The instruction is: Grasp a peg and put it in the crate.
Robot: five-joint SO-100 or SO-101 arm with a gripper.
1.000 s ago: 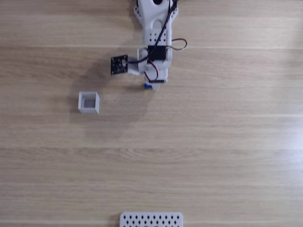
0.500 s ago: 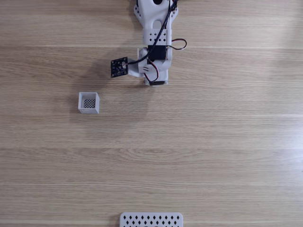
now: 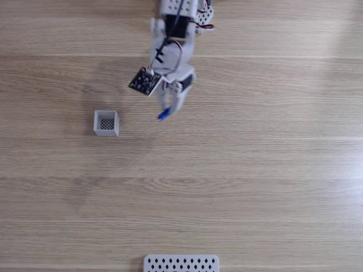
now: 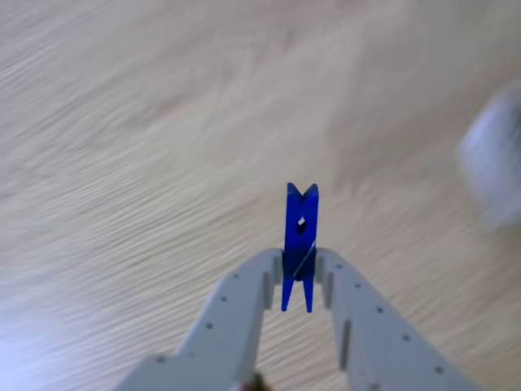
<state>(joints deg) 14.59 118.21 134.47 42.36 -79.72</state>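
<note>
Wooden table [image 3: 255, 170], white perforated plate [image 3: 181, 263] at its bottom edge

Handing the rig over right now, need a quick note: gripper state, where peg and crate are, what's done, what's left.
Gripper: shut on the peg, both fingers pressing its sides; the blue tip sticks out past them in the fixed view.
Crate: on the table, empty, to the left of the gripper in the fixed view, apart from it.
Perforated white plate: at the bottom edge, not involved.
Done: the peg is grasped.
Left: carry it over the crate, release it inside.
</note>
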